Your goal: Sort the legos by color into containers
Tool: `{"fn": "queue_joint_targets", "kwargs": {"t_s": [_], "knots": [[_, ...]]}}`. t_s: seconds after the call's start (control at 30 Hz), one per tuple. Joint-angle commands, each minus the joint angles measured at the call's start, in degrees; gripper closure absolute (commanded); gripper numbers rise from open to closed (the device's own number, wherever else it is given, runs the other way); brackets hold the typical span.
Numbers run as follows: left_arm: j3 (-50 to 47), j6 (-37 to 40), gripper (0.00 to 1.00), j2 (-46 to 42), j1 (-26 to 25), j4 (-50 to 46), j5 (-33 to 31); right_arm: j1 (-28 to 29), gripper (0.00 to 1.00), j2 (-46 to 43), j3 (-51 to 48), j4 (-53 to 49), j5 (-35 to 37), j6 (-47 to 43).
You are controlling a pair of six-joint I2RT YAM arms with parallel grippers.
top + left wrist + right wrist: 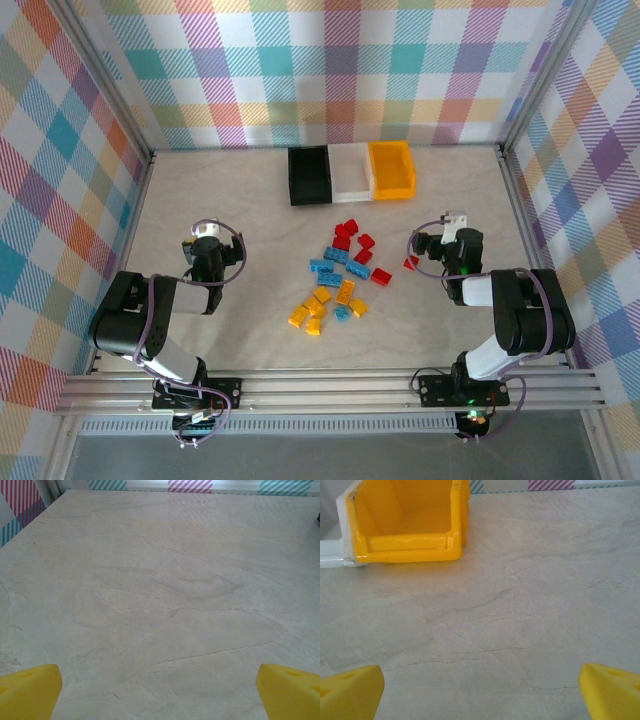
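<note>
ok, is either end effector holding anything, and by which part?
Nothing is held. The left end effector and right end effector are both open over bare table, and the legos lie loose on it between the arms.

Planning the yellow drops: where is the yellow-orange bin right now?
Top view: the yellow-orange bin sits at the right end of the row near the far wall, joined to the white bin.

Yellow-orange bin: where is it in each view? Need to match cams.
Top external: yellow-orange bin at back centre, rightmost of the row.
Right wrist: upper left corner.
Left wrist: looks across the table toward the plaid back wall.
Shared landmark: that wall along the table's far edge.
</note>
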Motion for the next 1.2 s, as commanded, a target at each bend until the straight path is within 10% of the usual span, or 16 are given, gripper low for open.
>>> {"fn": "queue_joint_targets", "kwargs": {"t_s": [0.0,0.87,1.03,1.17], "knots": [[1.0,-0.4,0.0,0.2,0.5,-0.4,0.4,-0.3,0.0,-0.9,0.4,0.4,-1.1,0.7],[0.3,-0.1,0.0,-2.3,-0.1,-0.9,-1.1,1.1,0.0,-12.5,4.3,-15.5,-0.6,-1.0],[15.5,-0.3,0.0,-8.0,-1.8,-32.6,-8.6,1.2,0.0,-17.1,6.9,-21.9,-2.2,1.1],[15.7,-4.4,0.0,-12.0,-2.0,-37.2,-10.5,1.6,0.0,-20.8,10.7,-29.9,-3.0,5.3]]}}
